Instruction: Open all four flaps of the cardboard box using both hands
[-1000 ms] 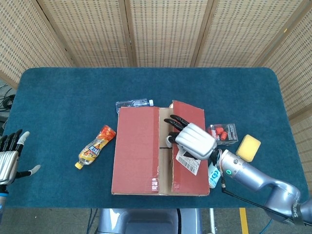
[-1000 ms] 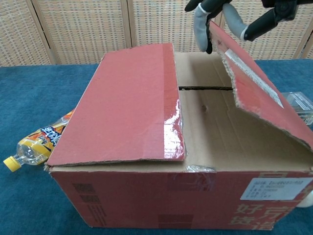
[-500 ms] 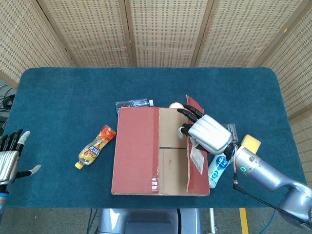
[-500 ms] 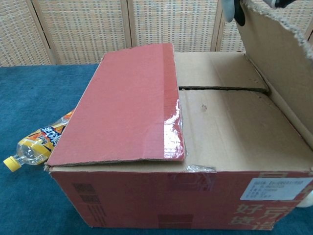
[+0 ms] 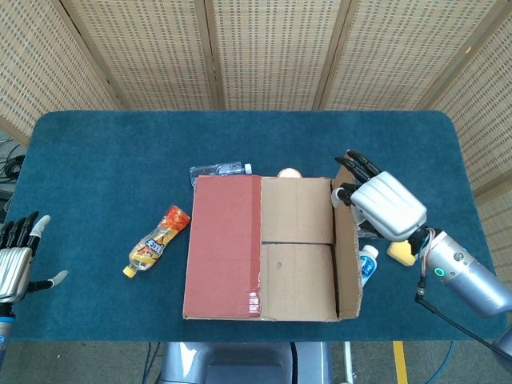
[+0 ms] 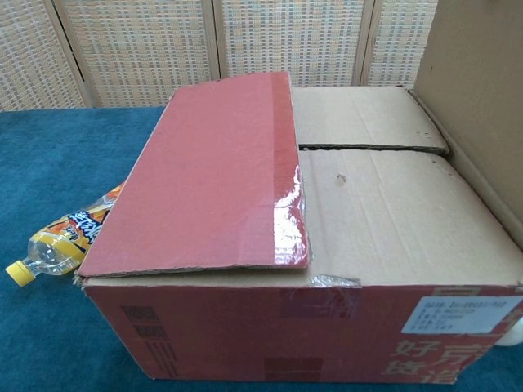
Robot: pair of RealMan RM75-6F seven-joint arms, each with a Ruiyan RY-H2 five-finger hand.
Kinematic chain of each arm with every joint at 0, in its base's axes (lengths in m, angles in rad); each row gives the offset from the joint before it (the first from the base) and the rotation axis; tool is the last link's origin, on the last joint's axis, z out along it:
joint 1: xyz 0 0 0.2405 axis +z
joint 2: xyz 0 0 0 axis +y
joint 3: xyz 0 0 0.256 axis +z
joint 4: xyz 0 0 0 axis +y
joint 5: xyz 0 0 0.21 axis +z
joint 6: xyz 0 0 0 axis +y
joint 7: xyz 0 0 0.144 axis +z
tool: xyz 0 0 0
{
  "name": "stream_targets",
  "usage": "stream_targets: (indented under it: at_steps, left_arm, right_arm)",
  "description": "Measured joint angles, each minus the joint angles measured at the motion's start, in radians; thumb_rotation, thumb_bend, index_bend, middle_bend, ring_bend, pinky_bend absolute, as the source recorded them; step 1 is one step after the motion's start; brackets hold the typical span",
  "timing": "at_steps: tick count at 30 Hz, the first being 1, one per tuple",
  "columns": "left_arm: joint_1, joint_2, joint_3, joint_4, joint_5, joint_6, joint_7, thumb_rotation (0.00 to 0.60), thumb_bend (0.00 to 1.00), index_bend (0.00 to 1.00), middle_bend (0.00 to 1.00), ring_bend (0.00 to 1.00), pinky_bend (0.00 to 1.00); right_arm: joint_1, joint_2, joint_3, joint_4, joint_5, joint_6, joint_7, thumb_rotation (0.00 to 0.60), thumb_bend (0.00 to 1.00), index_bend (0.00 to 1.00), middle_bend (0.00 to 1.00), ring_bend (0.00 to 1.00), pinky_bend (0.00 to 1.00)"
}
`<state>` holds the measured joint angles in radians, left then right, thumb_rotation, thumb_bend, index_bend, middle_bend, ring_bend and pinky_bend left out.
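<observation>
The cardboard box [image 5: 264,308] stands mid-table. Its red left flap [image 5: 224,244] lies flat and closed; in the chest view this left flap [image 6: 212,171] covers the box's left half. The right flap [image 5: 346,248] stands upright, brown inside, and rises at the right flap [image 6: 478,98] edge of the chest view. Two brown inner flaps [image 5: 296,212] lie closed beneath. My right hand [image 5: 382,204] holds the right flap's far end, thumb outside, fingers over the edge. My left hand [image 5: 16,260] hovers at the table's left edge, fingers apart, empty. Neither hand shows in the chest view.
An orange drink bottle [image 5: 156,242] lies left of the box, also seen as the orange bottle [image 6: 61,237]. A clear bottle [image 5: 218,170] lies behind the box. A white bottle [image 5: 366,264] and yellow sponge [image 5: 400,250] sit right of it, under my right arm.
My right hand has swung the right flap up and outward to the right, from half-raised to upright. The inner flaps are now uncovered. The left hand has stayed still.
</observation>
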<state>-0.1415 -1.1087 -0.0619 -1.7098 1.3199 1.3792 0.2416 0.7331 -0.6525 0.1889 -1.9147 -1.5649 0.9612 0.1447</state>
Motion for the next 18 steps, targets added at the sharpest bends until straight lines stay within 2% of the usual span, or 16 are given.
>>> stream_targets:
  at_steps: [13,18]
  left_arm:
    - [0.000,0.010,-0.009,-0.005,-0.017,0.004,0.004,0.487,0.11,0.04,0.00,0.00,0.00]
    - [-0.010,0.039,-0.016,-0.012,0.008,0.006,-0.005,0.488,0.11,0.04,0.00,0.00,0.00]
  right_arm:
    - [-0.070,0.025,-0.016,0.069,0.018,0.037,0.039,0.600,1.00,0.45,0.52,0.05,0.00]
    - [-0.110,-0.005,-0.037,0.103,0.026,0.059,0.074,0.600,1.00,0.45,0.51,0.07,0.00]
